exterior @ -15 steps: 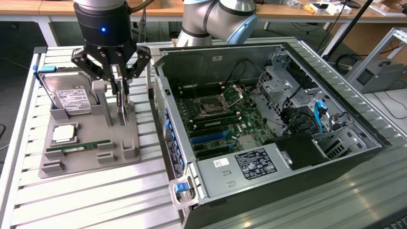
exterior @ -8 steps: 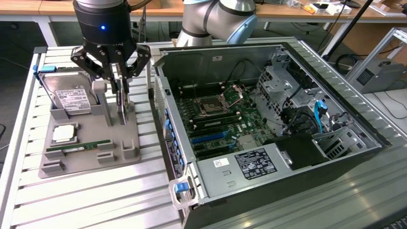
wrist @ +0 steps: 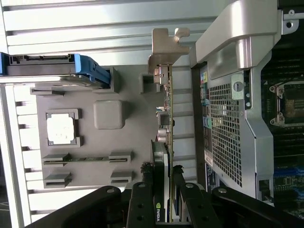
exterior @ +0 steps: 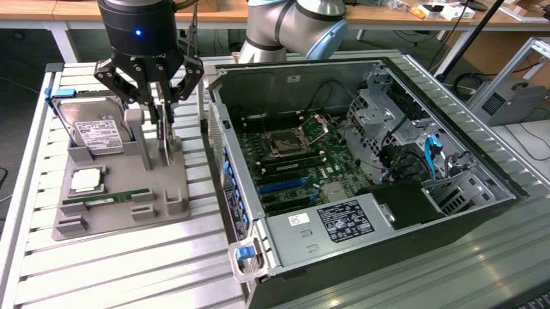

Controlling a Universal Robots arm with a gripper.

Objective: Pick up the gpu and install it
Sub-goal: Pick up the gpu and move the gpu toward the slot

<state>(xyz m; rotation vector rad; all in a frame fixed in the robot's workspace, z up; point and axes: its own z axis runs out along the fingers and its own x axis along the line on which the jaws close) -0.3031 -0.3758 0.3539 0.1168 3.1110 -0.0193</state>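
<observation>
Exterior view: your pincer [exterior: 161,116], half-closed, clamps the upright gpu [exterior: 165,145]; its long axis runs 12-to-6, case [exterior: 292,80] at 3 o'clock.

Ribbed silvery aluminium-profile worktable [exterior: 129,264], its slats catching bright reflections. Behind it, light wooden desktops on white legs [exterior: 35,14] span the rear of the room. Dark floor [exterior: 22,71] shows beneath them. At the exterior view's right stand a silvery slotted aluminium frame [exterior: 529,61] and, just beside it, a grey box [exterior: 516,100].
</observation>
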